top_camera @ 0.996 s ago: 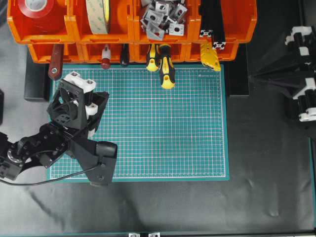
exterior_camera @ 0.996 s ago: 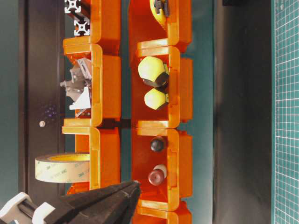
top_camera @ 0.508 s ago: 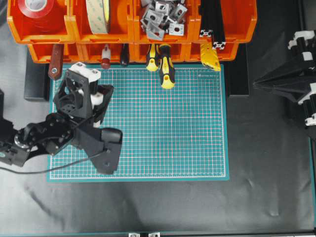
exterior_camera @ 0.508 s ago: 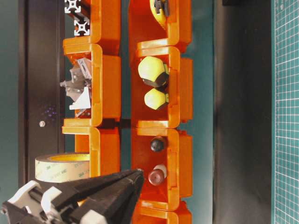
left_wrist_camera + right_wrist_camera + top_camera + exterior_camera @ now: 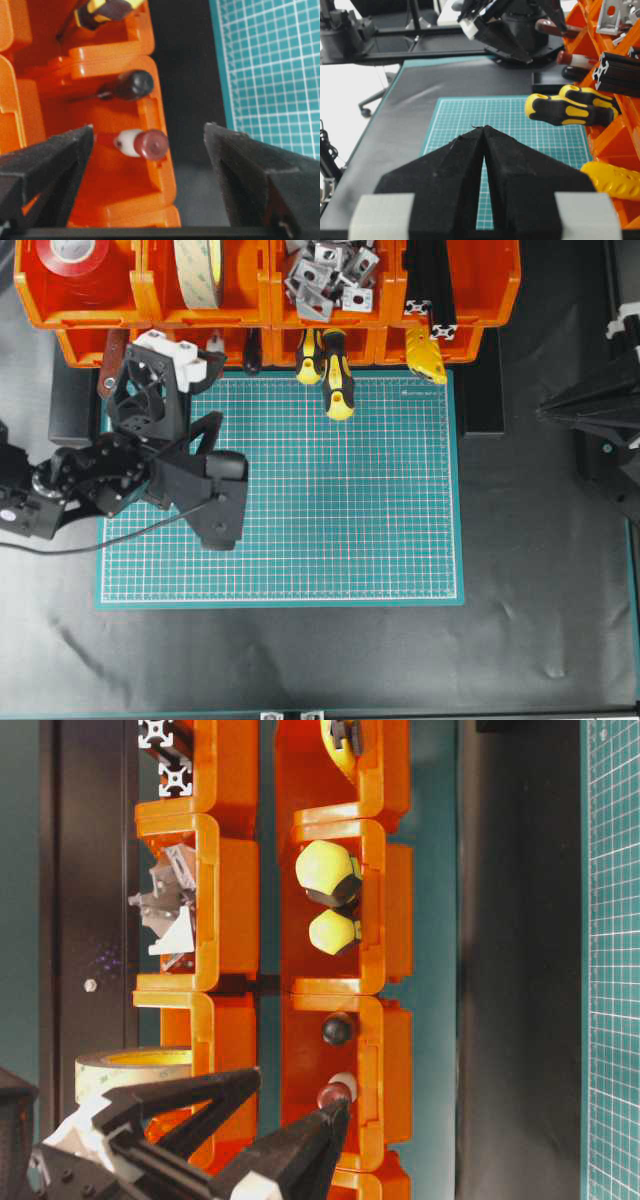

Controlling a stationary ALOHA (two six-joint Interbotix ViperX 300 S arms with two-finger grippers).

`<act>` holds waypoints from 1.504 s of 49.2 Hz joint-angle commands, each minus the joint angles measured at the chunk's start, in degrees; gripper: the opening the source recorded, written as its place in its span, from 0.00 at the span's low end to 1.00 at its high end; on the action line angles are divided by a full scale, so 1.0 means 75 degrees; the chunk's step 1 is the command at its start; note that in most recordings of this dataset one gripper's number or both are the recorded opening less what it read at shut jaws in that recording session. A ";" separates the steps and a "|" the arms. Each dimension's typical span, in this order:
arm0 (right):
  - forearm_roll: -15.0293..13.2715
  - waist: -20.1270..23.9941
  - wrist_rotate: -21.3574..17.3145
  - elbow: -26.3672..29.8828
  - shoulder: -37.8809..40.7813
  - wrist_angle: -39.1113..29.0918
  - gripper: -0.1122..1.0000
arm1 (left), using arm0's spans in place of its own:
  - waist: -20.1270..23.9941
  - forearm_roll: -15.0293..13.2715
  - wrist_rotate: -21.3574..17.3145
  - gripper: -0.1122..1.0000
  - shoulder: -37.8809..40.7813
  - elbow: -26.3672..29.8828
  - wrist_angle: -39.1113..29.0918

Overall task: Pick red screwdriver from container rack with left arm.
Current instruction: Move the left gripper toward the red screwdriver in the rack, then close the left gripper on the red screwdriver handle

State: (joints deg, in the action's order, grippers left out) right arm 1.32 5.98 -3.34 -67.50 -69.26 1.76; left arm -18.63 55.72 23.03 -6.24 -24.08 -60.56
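Left end effector (image 5: 147, 165) wide open, nothing held, fingers (image 5: 47, 165) straddling the handle end of the red screwdriver (image 5: 141, 144) in the wrist view. One finger sits at 9 o'clock of the cap over the orange bin, the other at 3 o'clock out over the dark gap before the green mat (image 5: 330, 490). Not touching yet.

Red screwdriver lies in the lower-row bin of the container rack (image 5: 260, 300), dark red cap and white band poking out toward the mat. In overhead view the end effector covers most of it. Black-handled driver (image 5: 131, 85) is the neighbour at 12 o'clock of it in the wrist view, near but apart. Yellow-and-black screwdrivers (image 5: 330, 370) sit one bin further along.

Step in hand, as I judge it: final approach, then close. Do well: keep the cap centred between the fingers, advance enough to grip behind the cap on the white band, watch that the 9 o'clock finger clears the bin wall, close, then draw straight out along the shaft.

Right end effector (image 5: 483, 135) closed, empty, parked away at the desk's far side.
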 commanded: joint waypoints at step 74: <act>-0.0023 0.0035 -0.0047 0.0117 -0.0141 -0.0211 0.10 | -0.0023 0.0012 0.0000 0.36 0.0105 0.0000 -0.0082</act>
State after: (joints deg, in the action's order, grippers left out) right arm 1.14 6.06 -3.60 -67.59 -70.75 -0.44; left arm -17.14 55.72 23.03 -4.83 -26.37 -59.41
